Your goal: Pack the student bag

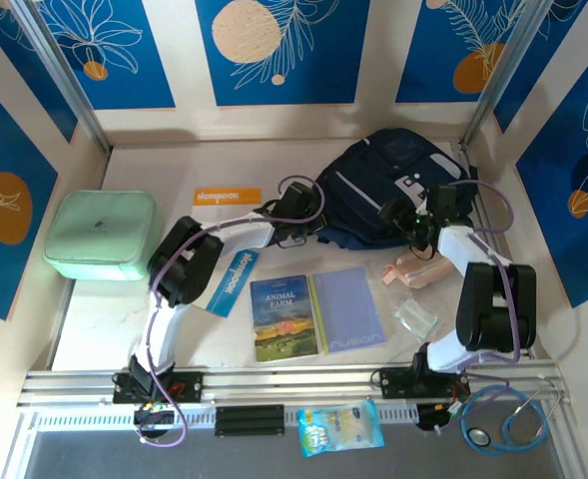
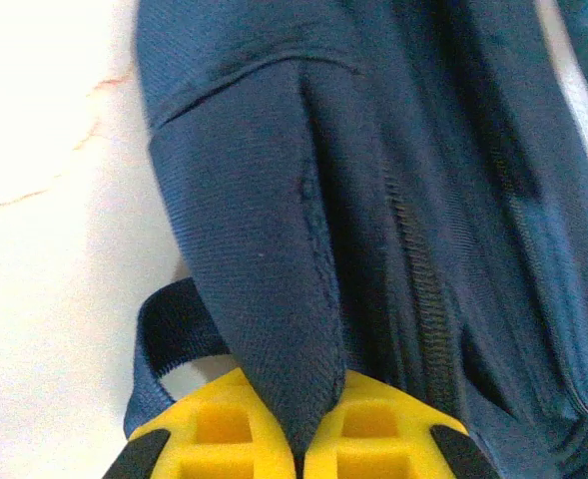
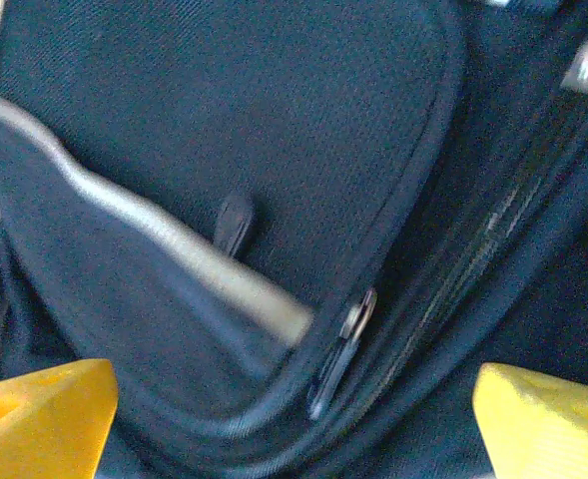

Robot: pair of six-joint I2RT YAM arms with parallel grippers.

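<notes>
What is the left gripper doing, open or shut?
Shut. The left gripper pinches a fold of the blue backpack between its yellow fingers.

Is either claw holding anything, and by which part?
Left claw pinches a fabric fold on the student bag's edge. Right claw is open over its zipper, holding nothing.

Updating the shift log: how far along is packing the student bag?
Nothing looks packed yet. In hand: the left gripper pinches a fold of the student bag; the right gripper hangs open over a zipper pull. Left: the Animal Farm book, purple notebook and mint case lie outside.
</notes>
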